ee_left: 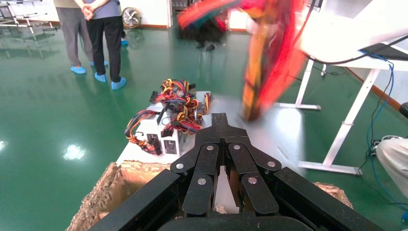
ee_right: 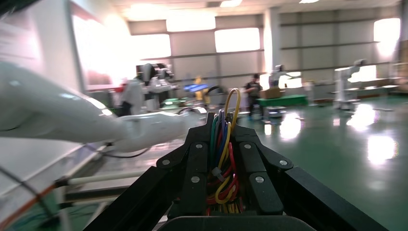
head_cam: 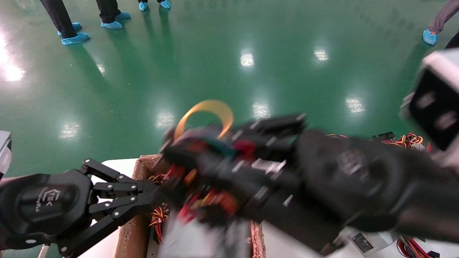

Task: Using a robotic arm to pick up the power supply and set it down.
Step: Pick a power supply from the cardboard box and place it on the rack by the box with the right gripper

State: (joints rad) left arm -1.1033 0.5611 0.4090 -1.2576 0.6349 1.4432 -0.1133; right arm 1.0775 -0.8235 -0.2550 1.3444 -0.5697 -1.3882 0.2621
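My right gripper (head_cam: 174,148) reaches across the middle of the head view, motion-blurred, and is shut on the power supply's bundle of red, yellow, green and blue wires (ee_right: 219,149). A yellow wire loop (head_cam: 208,109) sticks out past its fingertips. Below the bundle hangs the blurred silver-grey body of the power supply (head_cam: 192,238), over the brown cardboard box (head_cam: 127,229). My left gripper (head_cam: 156,195) sits low at the left beside the box, shut with nothing in it. In the left wrist view the left gripper (ee_left: 220,118) points at a white table, and the blurred hanging wires (ee_left: 269,62) show above it.
Other power supplies (ee_left: 161,132) with tangled wires lie on the white table (ee_left: 284,130) beyond the box; one shows at lower right (head_cam: 365,242). People in blue shoe covers (head_cam: 73,37) stand on the green floor. A white table frame (ee_left: 351,120) stands to the side.
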